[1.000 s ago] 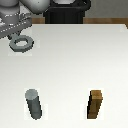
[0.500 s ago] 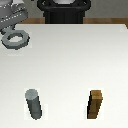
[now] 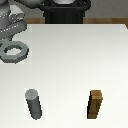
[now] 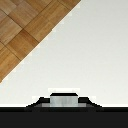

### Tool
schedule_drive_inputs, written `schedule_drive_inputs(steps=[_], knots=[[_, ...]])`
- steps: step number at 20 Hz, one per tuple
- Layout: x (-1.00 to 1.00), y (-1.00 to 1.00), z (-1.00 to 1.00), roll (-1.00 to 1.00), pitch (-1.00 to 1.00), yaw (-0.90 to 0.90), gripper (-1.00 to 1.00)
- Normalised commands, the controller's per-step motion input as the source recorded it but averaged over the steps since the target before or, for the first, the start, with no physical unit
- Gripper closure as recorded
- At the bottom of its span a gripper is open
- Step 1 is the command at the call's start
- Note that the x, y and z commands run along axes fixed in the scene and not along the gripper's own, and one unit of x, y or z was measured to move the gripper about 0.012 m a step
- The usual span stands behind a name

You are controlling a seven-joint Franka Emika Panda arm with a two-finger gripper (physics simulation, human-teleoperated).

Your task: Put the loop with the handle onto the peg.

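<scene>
Ring, a flat grey metal loop with a stubby handle (image 3: 14,51), hangs at the exterior view's ten o'clock, handle apparently pinched by the gripper (image 3: 10,34), though the jaws are hard to make out. The upright grey round peg (image 3: 34,104) stands toward five o'clock from it, well apart; the brown wooden block (image 3: 95,104) sits farther off.

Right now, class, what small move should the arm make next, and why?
Probably carry the loop toward the peg. The loop hangs under the gripper at the exterior view's left edge, seemingly held, while the peg stands bare, nearer the camera.
</scene>
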Motion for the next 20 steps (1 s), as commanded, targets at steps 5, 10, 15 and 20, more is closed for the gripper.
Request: schedule_drive_inputs(steps=[5,10,15,20], knots=[[0.40,0.47,0.00,0.00,0.00,0.00,1.00],[0.00,0.40,0.00,0.00,0.00,0.00,1.00],[0.60,0.00,0.00,0.00,0.00,0.00,1.00],[1.00,0.00,0.00,0.00,0.00,0.00,1.00]])
